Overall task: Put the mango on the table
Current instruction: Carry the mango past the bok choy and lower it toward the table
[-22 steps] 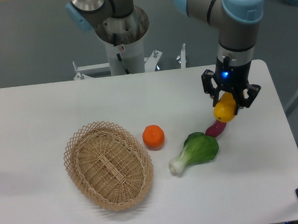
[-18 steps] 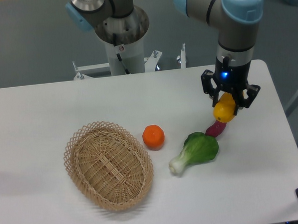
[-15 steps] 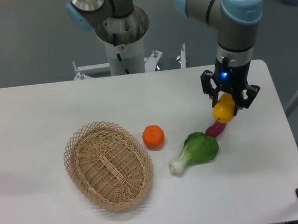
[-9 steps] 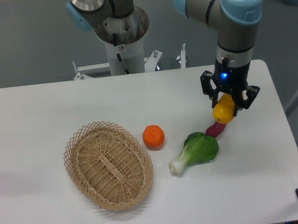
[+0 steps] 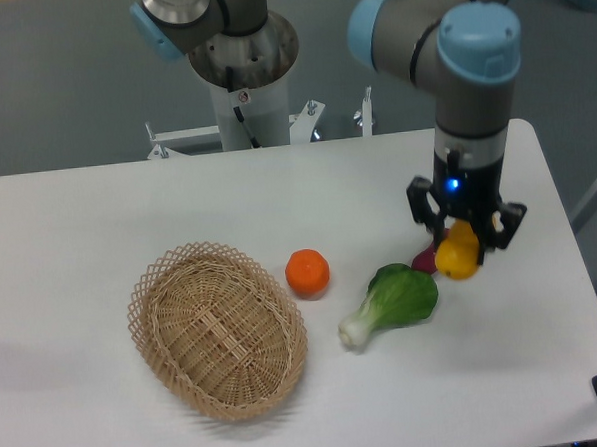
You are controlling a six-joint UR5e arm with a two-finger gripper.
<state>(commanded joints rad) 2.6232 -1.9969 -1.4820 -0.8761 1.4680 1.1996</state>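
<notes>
1. Now the lowering step is in hand — the tool (image 5: 462,247) is clamped on the mango (image 5: 458,258), with the surface (image 5: 97,204) beneath it, at 3 o'clock from the bok choy (image 5: 393,301).
2. Whether the fruit touches down is not clear.
3. Next move, by my judgement: carry it on toward 6 o'clock, still held — clear of the purple vegetable (image 5: 424,260) beside it.
4. Against the earlier frame, tool and mango have dropped and shifted slightly toward 6 o'clock; the orange (image 5: 307,272) and basket (image 5: 216,329) have not moved.
</notes>
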